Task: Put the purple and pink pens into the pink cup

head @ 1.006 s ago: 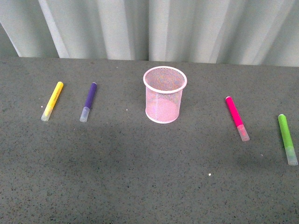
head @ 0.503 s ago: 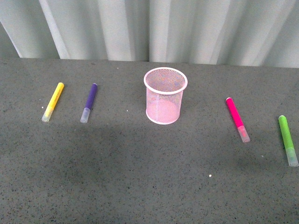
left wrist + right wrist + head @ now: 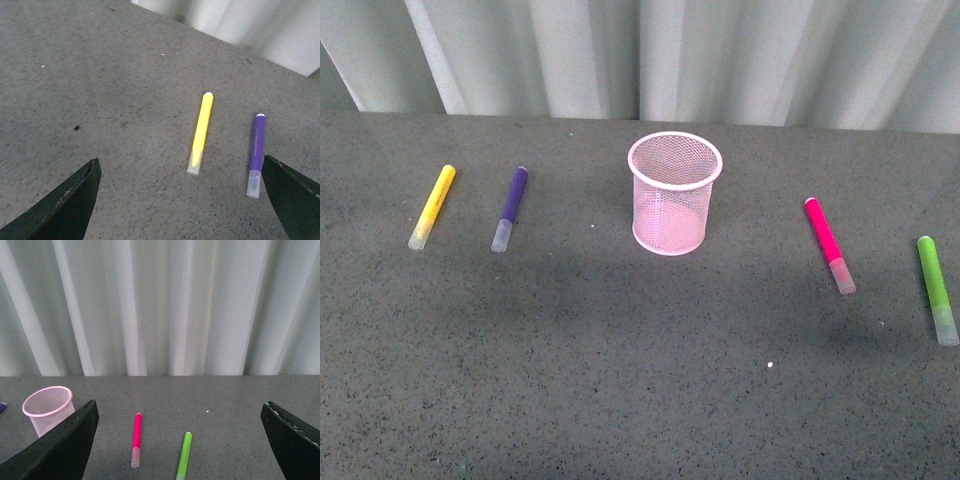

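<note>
The pink cup (image 3: pixel 674 193) stands upright mid-table, a pale pink mesh cylinder, with nothing inside; it also shows in the right wrist view as the pink cup (image 3: pixel 48 409). The purple pen (image 3: pixel 510 207) lies flat to its left, the pink pen (image 3: pixel 829 244) flat to its right. Neither gripper appears in the front view. My left gripper (image 3: pixel 182 197) is open above the table, the purple pen (image 3: pixel 256 154) lying just by one finger. My right gripper (image 3: pixel 180 442) is open and held high, with the pink pen (image 3: pixel 136 439) ahead of it on the table.
A yellow marker (image 3: pixel 432 205) lies left of the purple pen, also seen as the yellow marker (image 3: pixel 201 132). A green marker (image 3: pixel 936 287) lies at the far right near the pink pen. A pleated white curtain (image 3: pixel 640 55) closes the back of the grey table (image 3: pixel 620 380).
The whole front view has shifted: cup, pens and table edge sit slightly higher in the picture than before. Nothing on the table has moved relative to anything else.
</note>
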Tool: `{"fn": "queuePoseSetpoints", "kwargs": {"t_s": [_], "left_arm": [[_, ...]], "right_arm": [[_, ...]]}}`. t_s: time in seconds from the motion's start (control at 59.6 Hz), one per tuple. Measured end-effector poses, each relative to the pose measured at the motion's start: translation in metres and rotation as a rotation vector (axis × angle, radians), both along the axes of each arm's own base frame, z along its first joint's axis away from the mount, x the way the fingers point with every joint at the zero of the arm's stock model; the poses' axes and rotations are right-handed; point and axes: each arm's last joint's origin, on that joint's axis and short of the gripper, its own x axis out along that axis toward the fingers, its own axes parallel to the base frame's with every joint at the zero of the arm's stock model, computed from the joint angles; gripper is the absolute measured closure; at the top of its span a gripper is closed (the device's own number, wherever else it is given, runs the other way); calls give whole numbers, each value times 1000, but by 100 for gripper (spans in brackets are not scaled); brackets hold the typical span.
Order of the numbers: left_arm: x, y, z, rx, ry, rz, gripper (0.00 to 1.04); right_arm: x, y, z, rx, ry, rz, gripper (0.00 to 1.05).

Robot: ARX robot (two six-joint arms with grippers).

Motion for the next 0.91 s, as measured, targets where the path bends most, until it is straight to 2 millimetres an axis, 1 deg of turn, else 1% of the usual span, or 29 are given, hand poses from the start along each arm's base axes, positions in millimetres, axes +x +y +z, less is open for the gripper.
{"fn": "queuePoseSetpoints", "kwargs": {"t_s": [0.117,0.201,0.369,0.453,0.553,0.738,0.905], "left_arm": [[26,-4,-5,25,66,-129,7],[47,-11,-11,23,178,-269,7],[68,-27,-20,66,365,-331,7],[79,-37,-20,78,385,-345,7],[92,-51,-14,84,363,-371,7],[103,-72,-6,111,351,-401,7],[113,-85,-14,131,373,-417,7]], "right_arm": [[0,0,0,0,0,0,7],[0,0,0,0,0,0,7],[0,0,0,0,0,0,7],[0,0,0,0,0,0,7],[0,0,0,0,0,0,7],[0,0,0,0,0,0,7],[0,0,0,0,0,0,7]]}}
